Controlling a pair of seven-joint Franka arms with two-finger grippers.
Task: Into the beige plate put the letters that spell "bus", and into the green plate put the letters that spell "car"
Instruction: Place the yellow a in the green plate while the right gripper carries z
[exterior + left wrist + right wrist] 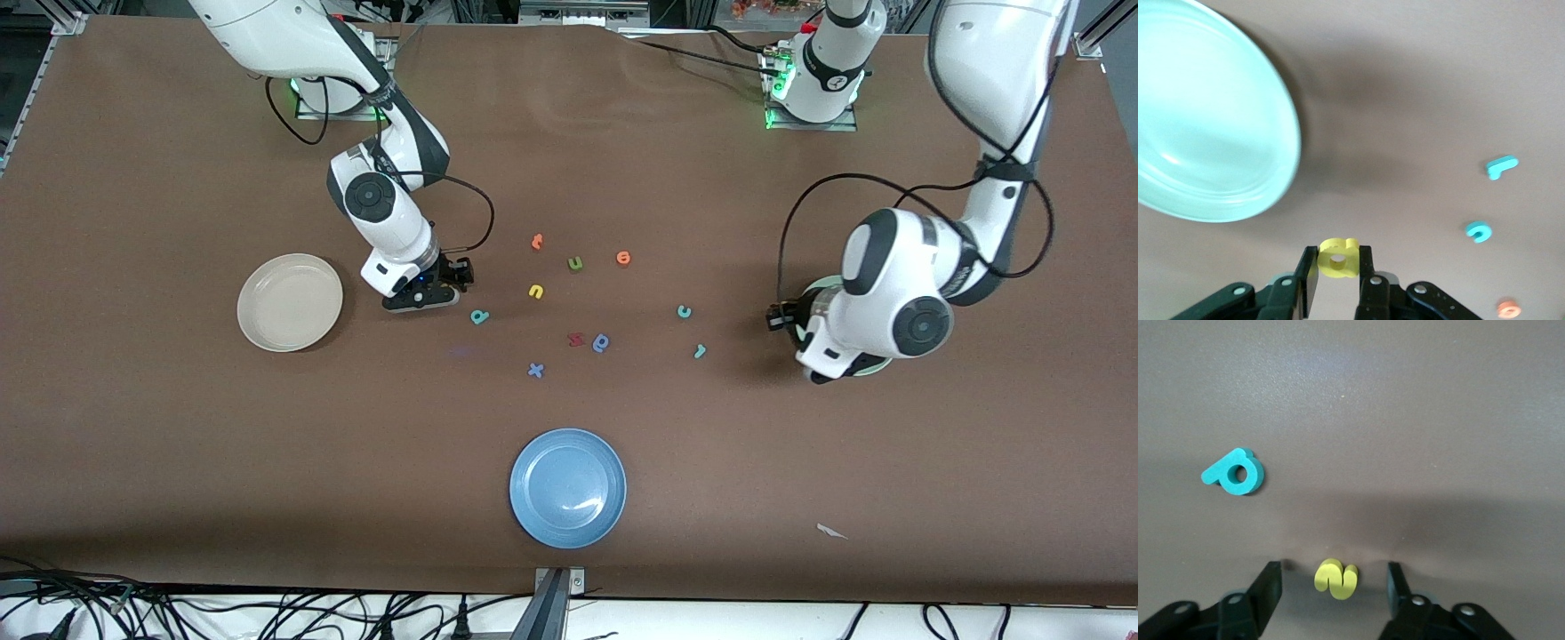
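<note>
Between the parted fingers of the right gripper (1331, 587), the yellow "s" (1335, 579) should be centred before closing; the yellow "a" (1338, 257) is clamped by the left gripper (1338, 280) near the green plate (1205, 120).

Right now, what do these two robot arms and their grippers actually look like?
Both arms are glossy white rounded shells with dark grey joint rings and round grey caps. Black cables loop loosely along each. The bases glow green. The right gripper and left gripper are black, each with two flat fingers.

Robotics lab: 2 bench-mounted arms, brown table (178, 444), loose cables (267, 613) along its edge.
</note>
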